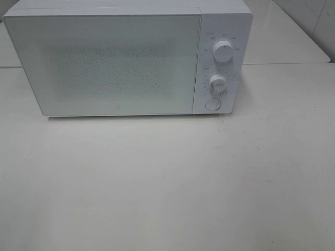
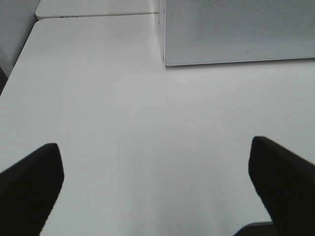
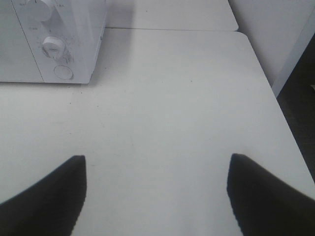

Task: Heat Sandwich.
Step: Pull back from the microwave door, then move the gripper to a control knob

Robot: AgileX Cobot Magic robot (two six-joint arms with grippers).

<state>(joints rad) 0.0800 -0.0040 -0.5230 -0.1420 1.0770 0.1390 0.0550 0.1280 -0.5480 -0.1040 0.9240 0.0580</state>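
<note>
The sandwich is out of view in all three views. A white microwave [image 1: 125, 57] stands at the back of the white table [image 1: 167, 183] with its door shut. Neither arm shows in the exterior high view. In the left wrist view my left gripper [image 2: 155, 177] is open over bare table, nothing between its dark fingertips [image 2: 29, 187], with the microwave's door [image 2: 236, 29] ahead. My right gripper [image 3: 157, 189] is open too, empty, over the table near its right edge, the microwave's control panel [image 3: 54, 44] ahead of it.
The control panel carries two knobs [image 1: 223, 50] [image 1: 218, 83] and a round button [image 1: 212, 103]. A second table [image 1: 282, 31] adjoins behind the microwave. The table's right edge [image 3: 275, 103] drops to a dark floor.
</note>
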